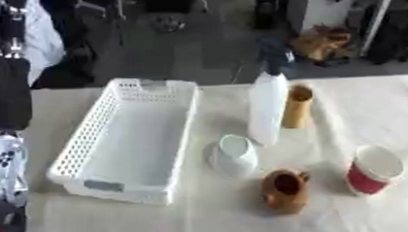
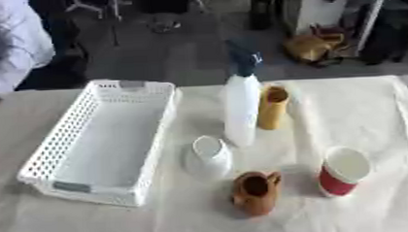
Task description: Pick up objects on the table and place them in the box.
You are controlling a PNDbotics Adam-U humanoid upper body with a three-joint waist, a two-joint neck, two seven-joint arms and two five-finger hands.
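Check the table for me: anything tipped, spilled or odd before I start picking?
Nothing spilled. The white cup is upside down, and the brown pot stands upright. The spray bottle, yellow tube and red cup stand upright. The basket holds nothing.

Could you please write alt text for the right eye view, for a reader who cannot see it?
An empty white basket sits left on a cloth-covered table. To its right stand a white spray bottle, yellow tube, white cup, brown pot and red paper cup.
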